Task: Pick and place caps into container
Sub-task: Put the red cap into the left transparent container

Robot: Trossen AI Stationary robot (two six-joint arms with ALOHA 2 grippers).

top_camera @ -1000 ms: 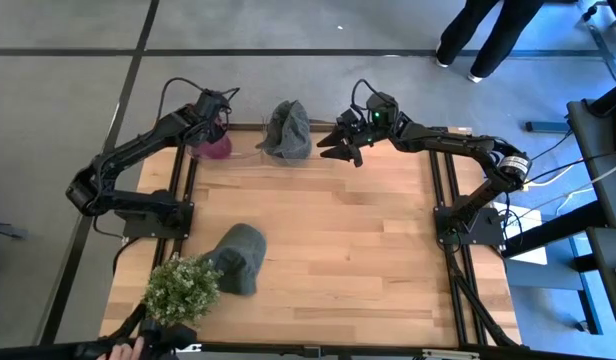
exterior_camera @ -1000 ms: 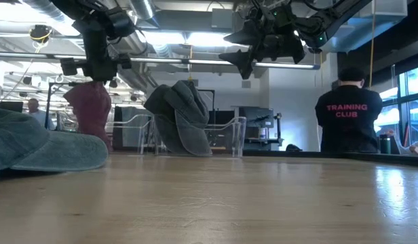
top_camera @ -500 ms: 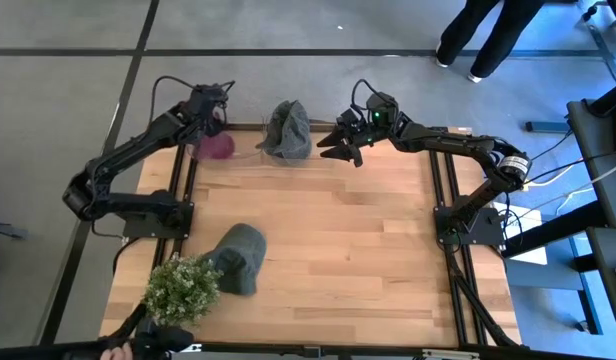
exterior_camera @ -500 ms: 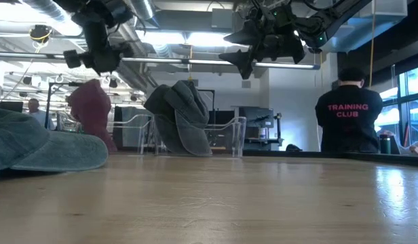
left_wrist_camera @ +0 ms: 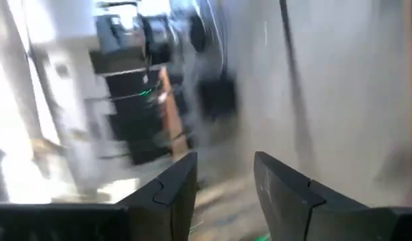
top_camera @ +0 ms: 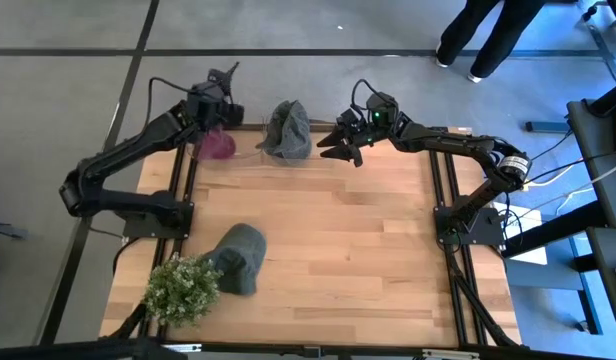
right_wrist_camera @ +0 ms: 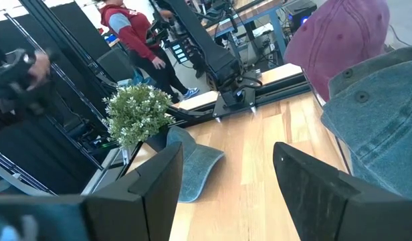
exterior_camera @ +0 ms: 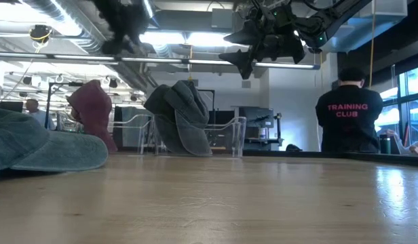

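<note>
High view: one grey cap (top_camera: 238, 258) lies on the table (top_camera: 348, 250) near the plant (top_camera: 182, 289), well apart from both open, empty grippers at the far-edge container (top_camera: 250, 152); right gripper sits nearer.

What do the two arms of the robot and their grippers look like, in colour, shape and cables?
Both arms are dark, slim and jointed, on black bases at the table's side edges. The left gripper and right gripper each end in two dark, flat, angular fingers. Thin black cables loop above each wrist. A small green light glows on the right wrist.
</note>
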